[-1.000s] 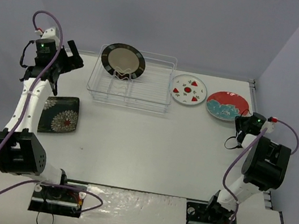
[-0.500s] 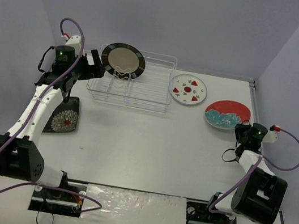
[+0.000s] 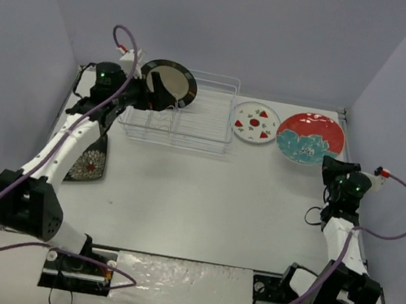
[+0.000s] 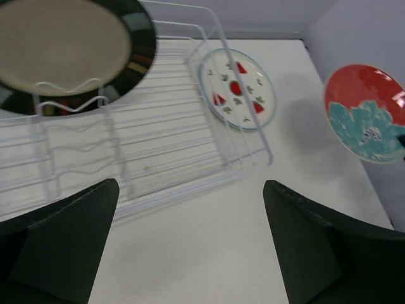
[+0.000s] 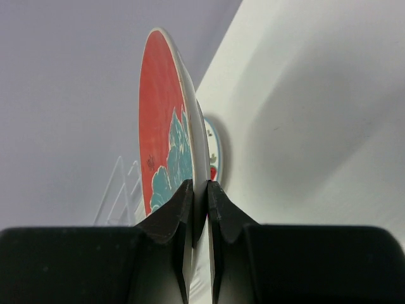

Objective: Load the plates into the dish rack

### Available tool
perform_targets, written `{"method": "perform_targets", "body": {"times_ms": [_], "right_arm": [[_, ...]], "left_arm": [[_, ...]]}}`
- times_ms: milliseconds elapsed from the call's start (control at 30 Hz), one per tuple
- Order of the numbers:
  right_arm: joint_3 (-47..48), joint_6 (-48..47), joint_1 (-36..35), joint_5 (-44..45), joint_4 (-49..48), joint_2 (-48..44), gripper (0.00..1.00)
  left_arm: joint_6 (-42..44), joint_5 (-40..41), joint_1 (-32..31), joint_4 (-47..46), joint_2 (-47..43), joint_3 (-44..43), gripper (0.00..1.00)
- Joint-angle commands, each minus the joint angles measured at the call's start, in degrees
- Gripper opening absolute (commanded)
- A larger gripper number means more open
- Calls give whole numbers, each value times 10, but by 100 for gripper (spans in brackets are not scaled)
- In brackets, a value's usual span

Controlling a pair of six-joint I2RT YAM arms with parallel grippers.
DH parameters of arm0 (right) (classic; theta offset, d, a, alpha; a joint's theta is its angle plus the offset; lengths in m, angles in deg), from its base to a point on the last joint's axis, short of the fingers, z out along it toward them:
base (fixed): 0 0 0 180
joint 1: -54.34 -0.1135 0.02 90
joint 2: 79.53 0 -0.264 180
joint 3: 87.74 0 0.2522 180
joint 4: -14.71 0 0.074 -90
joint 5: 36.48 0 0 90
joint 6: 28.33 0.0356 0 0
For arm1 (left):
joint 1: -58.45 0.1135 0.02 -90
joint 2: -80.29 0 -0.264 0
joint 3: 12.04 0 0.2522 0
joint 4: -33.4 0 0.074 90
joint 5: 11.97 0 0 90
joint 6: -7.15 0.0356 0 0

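Red-and-teal plate: round, red with a teal flower; lifted over the far right of the tabletop.
Right claw: clenched on that plate's near edge, arm bent low.
Black-rimmed plate: beige middle, standing up at the left end of the dish rack.
Left claw: wide apart, holding nothing, just beside the black-rimmed plate; arm reaching far forward.
Spotted plate: white with red spots, flat, just right of the rack.
Flowery black plate: on the left, partly hidden by the left arm.
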Motion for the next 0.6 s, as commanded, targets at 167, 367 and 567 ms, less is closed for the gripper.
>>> {"method": "perform_targets", "body": {"times_ms": [167, 367, 567], "right_arm": [[24, 81, -36, -101, -160, -86, 0], [29, 90, -104, -102, -170, -81, 0], [32, 104, -164, -104, -212, -49, 0]], "left_arm": [[-28, -85, -157, -94, 94, -94, 97], [-79, -78, -201, -141, 158, -135, 97], [-140, -79, -207, -205, 200, -144, 97]]}}
